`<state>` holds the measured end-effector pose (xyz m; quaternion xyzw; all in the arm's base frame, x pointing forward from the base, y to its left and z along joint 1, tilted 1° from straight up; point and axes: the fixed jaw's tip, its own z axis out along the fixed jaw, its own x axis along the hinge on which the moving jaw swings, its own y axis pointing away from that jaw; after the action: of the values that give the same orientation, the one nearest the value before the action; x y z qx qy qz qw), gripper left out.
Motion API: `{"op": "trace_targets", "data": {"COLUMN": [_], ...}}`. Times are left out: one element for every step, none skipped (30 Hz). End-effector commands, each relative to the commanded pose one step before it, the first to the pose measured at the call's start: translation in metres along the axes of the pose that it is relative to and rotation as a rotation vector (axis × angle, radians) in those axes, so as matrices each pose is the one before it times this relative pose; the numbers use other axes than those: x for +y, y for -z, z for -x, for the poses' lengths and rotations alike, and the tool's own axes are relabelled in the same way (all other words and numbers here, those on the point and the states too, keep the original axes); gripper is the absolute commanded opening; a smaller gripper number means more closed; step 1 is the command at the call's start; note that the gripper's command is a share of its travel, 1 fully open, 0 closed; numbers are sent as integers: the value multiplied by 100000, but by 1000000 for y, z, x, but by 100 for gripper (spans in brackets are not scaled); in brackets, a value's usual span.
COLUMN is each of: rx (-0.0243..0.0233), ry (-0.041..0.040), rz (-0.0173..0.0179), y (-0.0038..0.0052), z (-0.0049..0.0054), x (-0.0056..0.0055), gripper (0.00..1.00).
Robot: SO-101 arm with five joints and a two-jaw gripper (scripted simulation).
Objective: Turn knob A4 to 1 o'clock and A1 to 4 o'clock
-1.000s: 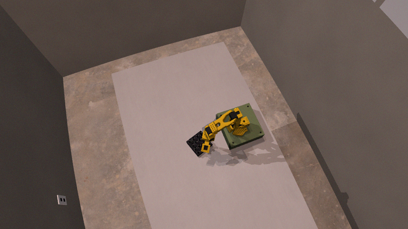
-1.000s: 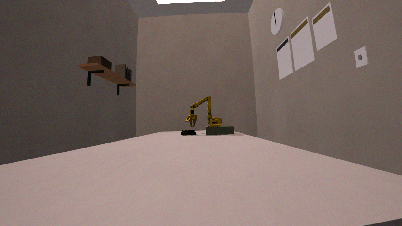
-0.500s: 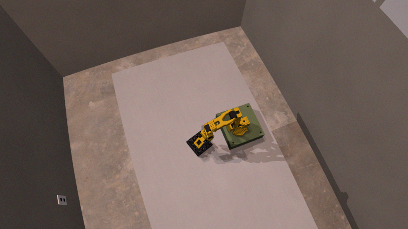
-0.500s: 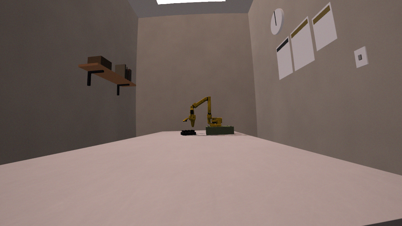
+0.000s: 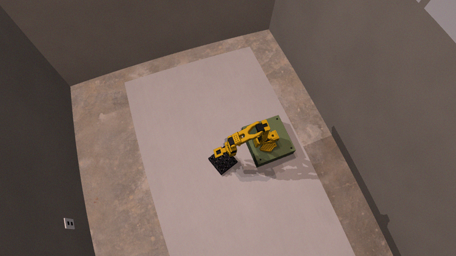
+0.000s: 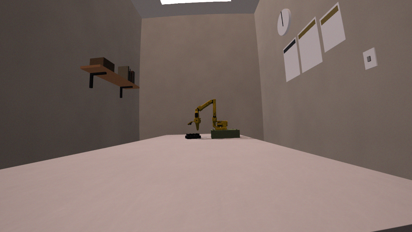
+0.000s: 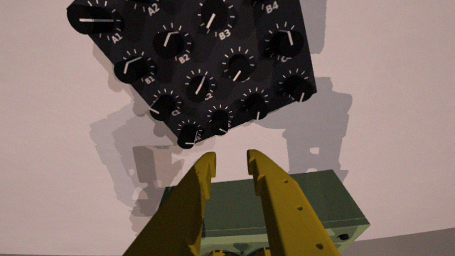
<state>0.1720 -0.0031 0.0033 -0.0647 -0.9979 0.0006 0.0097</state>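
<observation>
The black knob box (image 7: 202,67) lies on the table, turned cornerwise in the wrist view, with several black knobs with white pointers. Knob A1 (image 7: 94,20) is at the top left of that view; its pointer lies level across the image. Knob A4 is out of that view beyond the top edge. My yellow gripper (image 7: 231,163) hangs in the air above the box's near corner, fingers nearly together with nothing between them. It touches no knob. The gripper (image 5: 223,151) and box (image 5: 222,160) also show in the top view, and small in the exterior view (image 6: 197,127).
The green base block (image 7: 266,210) that carries my arm stands close beside the box (image 5: 272,142). The table is long and pale; walls stand near its far end and right side.
</observation>
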Motion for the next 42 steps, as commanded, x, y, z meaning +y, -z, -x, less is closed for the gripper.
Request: {"op": "trace_targets", "data": {"rx": [-549,3,0,0,2,0,0,3,0,0,0,0,3,0,0,2,0,0,3,0,0,0,0,0,0,0,0,0,0,0,0,0,2,0,0,0,0,0,0,0,0,0], "ry": [-12229,-2626,-2498,-2359,-2227,-2092,-1957,-1822,-1687,0,0,-1555,-1423,-1297,-1169,-1044,-927,-814,-701,-597,-503,-408,-324,-251,-182,-123,0,0,-79,-41,-13,-3,1,0,0,0,0,0,0,0,0,0], "rz": [204,7,4,4,1,4,4,1,5,0,0,2,1,2,2,1,2,-1,2,-1,3,0,0,0,3,0,0,0,0,0,0,0,0,0,0,0,0,0,0,0,0,0], "y": [233,0,6,0,0,0,0,0,0,0,0,0,0,0,0,1,0,0,0,0,0,0,0,0,0,0,0,0,0,0,0,0,1,24,60,107,167,238,303,375,434,499], "z": [-12,298,289,288,282,272,262,248,233,0,0,225,207,189,177,155,142,130,106,99,75,67,54,41,28,20,0,0,13,7,0,0,10,83,214,393,620,882,1162,1460,1764,2079], "x": [-2967,-518,-491,-456,-434,-402,-377,-347,-318,0,0,-294,-267,-241,-218,-193,-172,-148,-131,-106,-96,-72,-55,-50,-33,-22,0,0,-11,-11,0,0,2,37,100,181,275,399,524,661,798,942], "gripper": [9,9,9,9,9,9,9,9,10,10,10,10,10,10,10,10,10,10,10,10,10,10,10,10,10,10,10,10,10,10,10,10,10,10,10,10,10,10,10,10,10,10]}}
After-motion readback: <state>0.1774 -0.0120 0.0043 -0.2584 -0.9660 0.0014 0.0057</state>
